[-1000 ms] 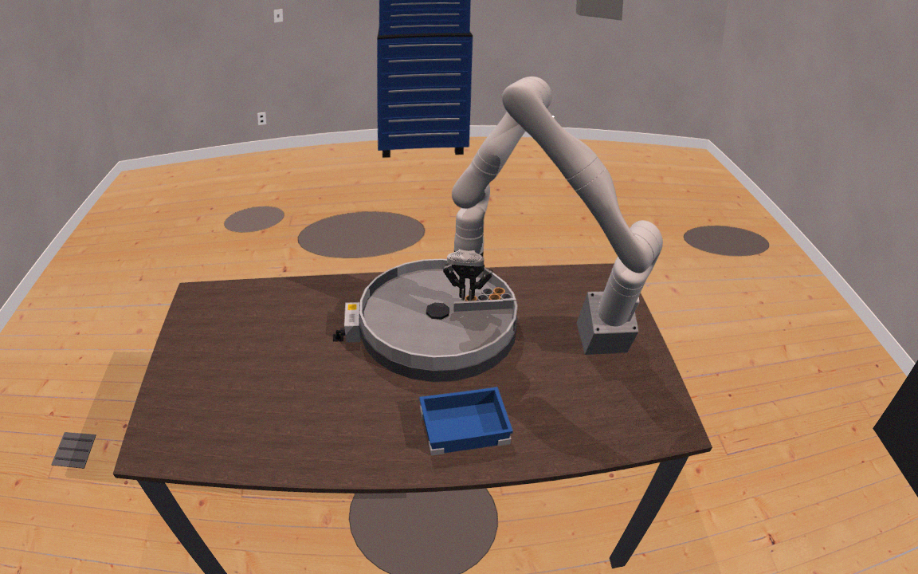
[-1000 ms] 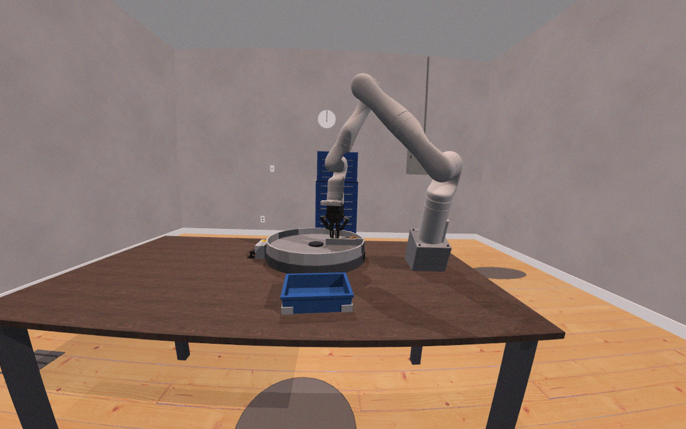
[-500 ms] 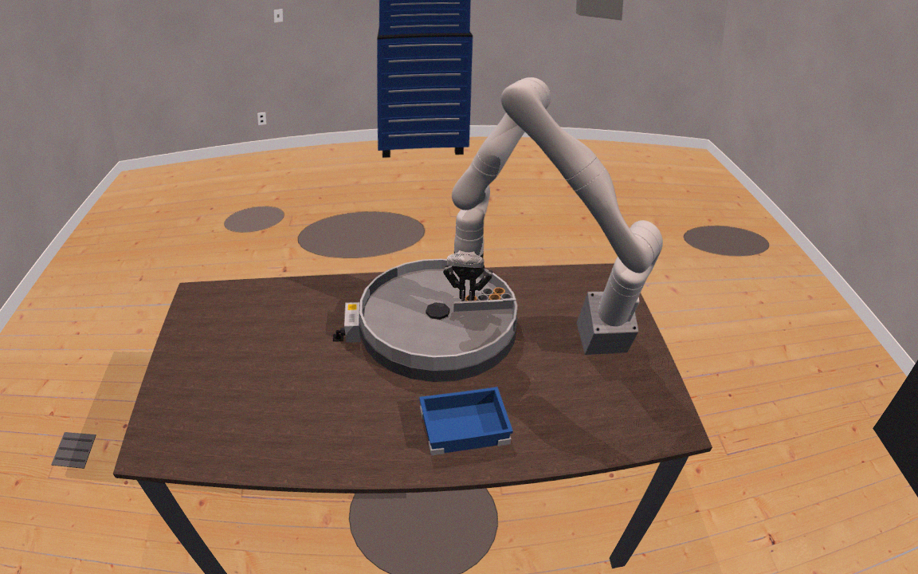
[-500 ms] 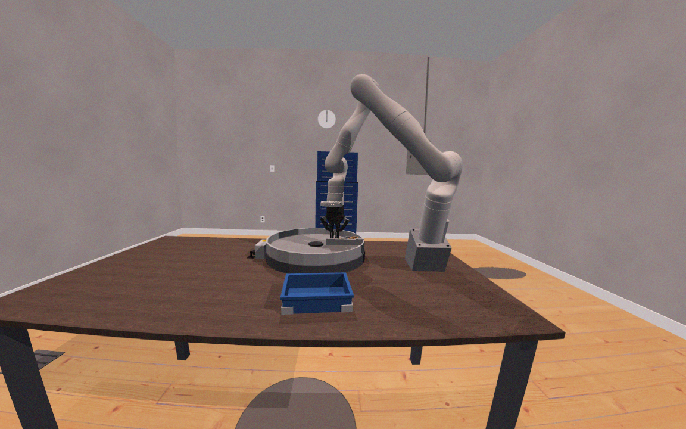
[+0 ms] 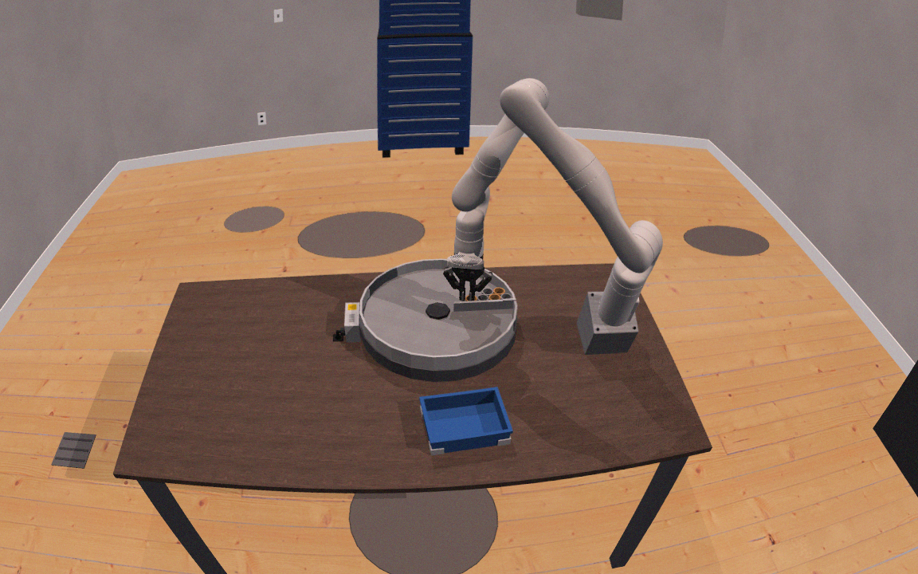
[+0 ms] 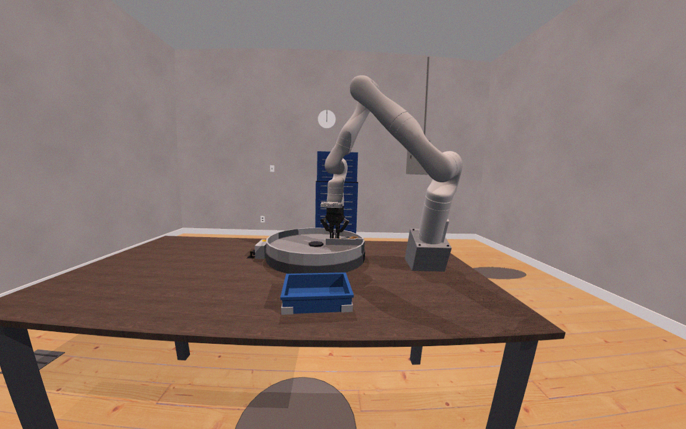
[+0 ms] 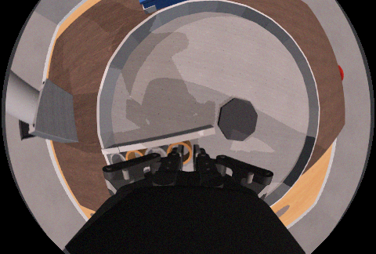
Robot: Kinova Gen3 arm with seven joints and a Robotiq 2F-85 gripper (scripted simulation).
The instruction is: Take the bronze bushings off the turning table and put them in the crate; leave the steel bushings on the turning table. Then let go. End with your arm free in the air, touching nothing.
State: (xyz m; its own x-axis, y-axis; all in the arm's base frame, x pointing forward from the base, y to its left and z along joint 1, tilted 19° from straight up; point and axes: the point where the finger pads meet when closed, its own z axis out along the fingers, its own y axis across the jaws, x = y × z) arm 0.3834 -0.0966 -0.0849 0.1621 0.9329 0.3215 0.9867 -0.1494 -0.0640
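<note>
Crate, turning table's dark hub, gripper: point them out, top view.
crate (image 5: 431, 437): top view, on its front wall
dark hub (image 5: 437, 310): top view, middle of its upper face
gripper (image 5: 467, 296): top view, midway between its fingertips

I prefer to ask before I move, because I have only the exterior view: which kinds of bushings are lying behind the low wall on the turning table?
Observer: Both kinds. In the wrist view, steel bushings and bronze bushings alternate along the low wall.
Operator: Thank you. And the hand, near which bushing is it, please?
Observer: The wrist view shows one finger overlapping the bronze bushing nearest the dark hub, with a narrow gap between the fingers. I cannot tell if it touches.
</note>
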